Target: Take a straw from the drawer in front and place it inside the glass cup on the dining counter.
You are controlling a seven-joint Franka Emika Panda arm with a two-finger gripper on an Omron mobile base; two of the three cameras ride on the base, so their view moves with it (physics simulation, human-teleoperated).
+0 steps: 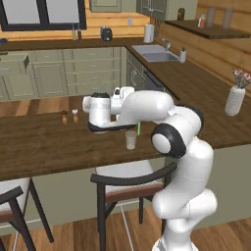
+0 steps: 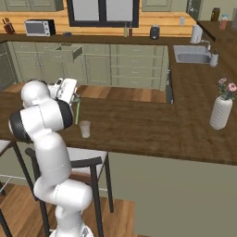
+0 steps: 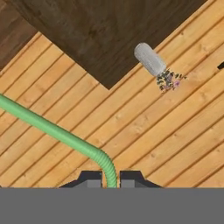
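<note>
While the gripper [image 3: 111, 175] pinches the green straw [image 3: 52, 129] between closed jaws, it hangs off to the side of the glass cup [image 1: 131, 139] on the dining counter [image 1: 44, 142].

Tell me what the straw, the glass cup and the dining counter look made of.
Straw: likely plastic, matte light green, with a ribbed bend near the gripper. Glass cup: clear glass or plastic, pale and see-through. Dining counter: dark brown wood with visible grain, low sheen.
</note>
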